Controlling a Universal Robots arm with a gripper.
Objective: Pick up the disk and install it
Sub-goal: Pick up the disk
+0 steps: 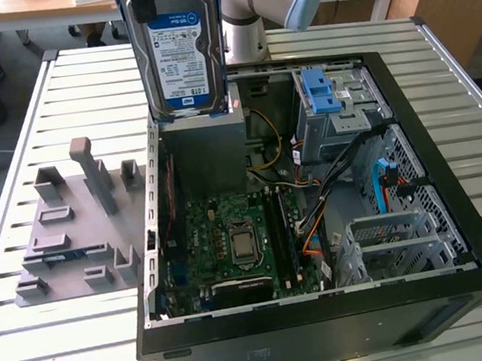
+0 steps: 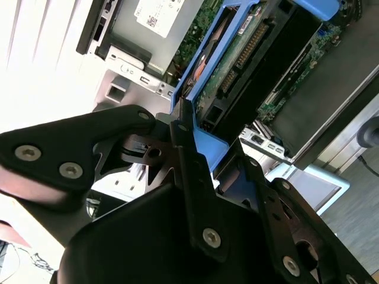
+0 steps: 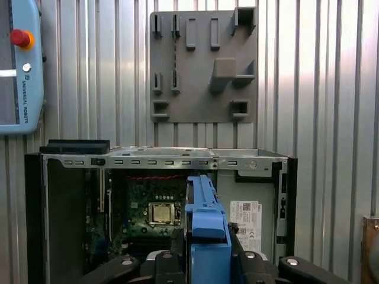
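Exterior view: the disk point(image 1: 179, 52) hangs upright with its white-and-blue label facing out. It is above the open computer case point(image 1: 328, 336), over the grey power supply box point(image 1: 206, 154).

Second wrist view: the black gripper point(image 2: 204, 148) is clamped onto the disk's blue plastic carrier, and the green circuit board shows.

First wrist view: a ribbed metal desk point(image 3: 320, 89) and a grey moulded fixture plate point(image 3: 195, 83).
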